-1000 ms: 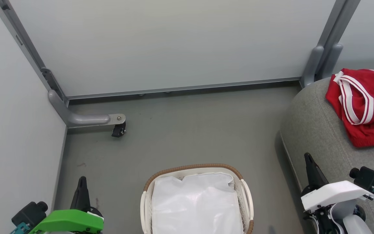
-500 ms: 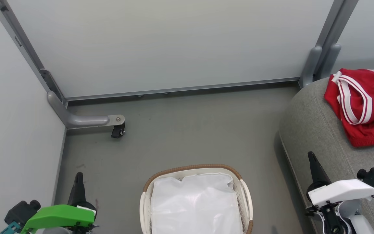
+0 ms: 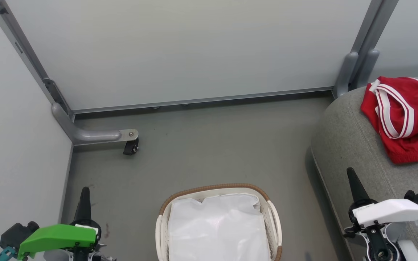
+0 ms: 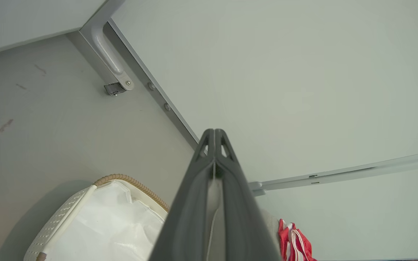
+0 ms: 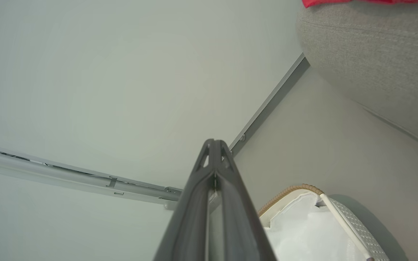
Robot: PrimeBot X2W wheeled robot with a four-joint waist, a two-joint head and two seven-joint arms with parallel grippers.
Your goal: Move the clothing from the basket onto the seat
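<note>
The red clothing point(image 3: 405, 116) with white stripes lies bunched on the grey seat point(image 3: 347, 145) at the right; a strip of it also shows as red clothing point(image 4: 296, 244) in the left wrist view. The white basket point(image 3: 274, 214) with its brown woven rim stands on the floor at the bottom centre, holding just its white liner point(image 3: 218, 228). My left gripper point(image 3: 85, 192) is shut and empty, low at the left of the basket. My right gripper point(image 3: 351, 175) is shut and empty, over the seat's near edge. Both wrist views show the fingers pressed together, at left gripper point(image 4: 214, 132) and right gripper point(image 5: 213, 142).
Pale partition panels close in the back and left. A grey metal foot with a black caster point(image 3: 129, 146) sticks out onto the grey floor at the left. Another grey post point(image 3: 354, 72) stands behind the seat's corner. Open floor lies between basket and back panel.
Both grippers have moved only slightly in the head view. The view has shifted slightly; clothing, basket and seat stay put.
</note>
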